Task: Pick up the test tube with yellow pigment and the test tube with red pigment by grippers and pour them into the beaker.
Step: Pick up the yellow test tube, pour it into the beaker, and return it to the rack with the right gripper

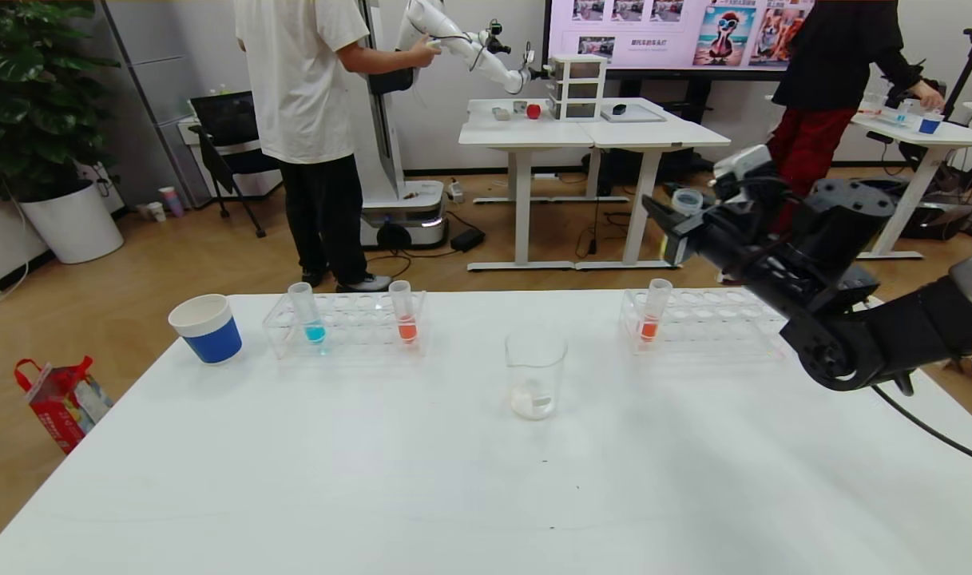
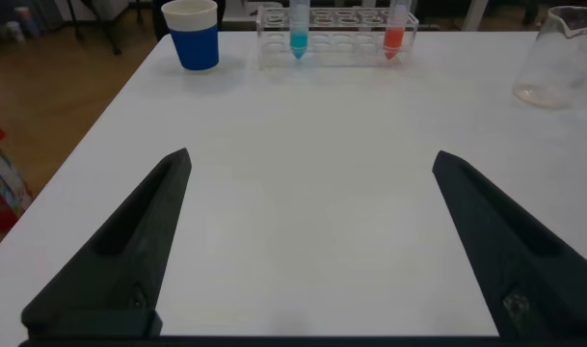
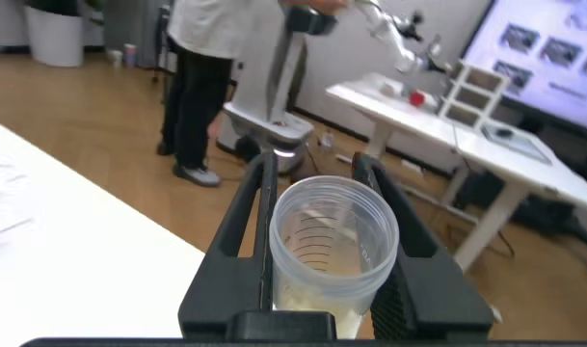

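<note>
Across our white table (image 1: pixel 454 495), the beaker (image 1: pixel 535 374) stands centre; our right gripper (image 1: pixel 677 220), raised at far right, pinches a clear tube (image 3: pixel 322 246), its tint unclear. Our left gripper (image 2: pixel 307 241) waits spread, nearest the blue-pigment tube (image 1: pixel 404 311) upright in the left rack (image 1: pixel 346 327).

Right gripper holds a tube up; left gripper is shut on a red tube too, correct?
No: the left wrist view shows the left gripper open and empty above the table. The right gripper does hold a tube up.
</note>
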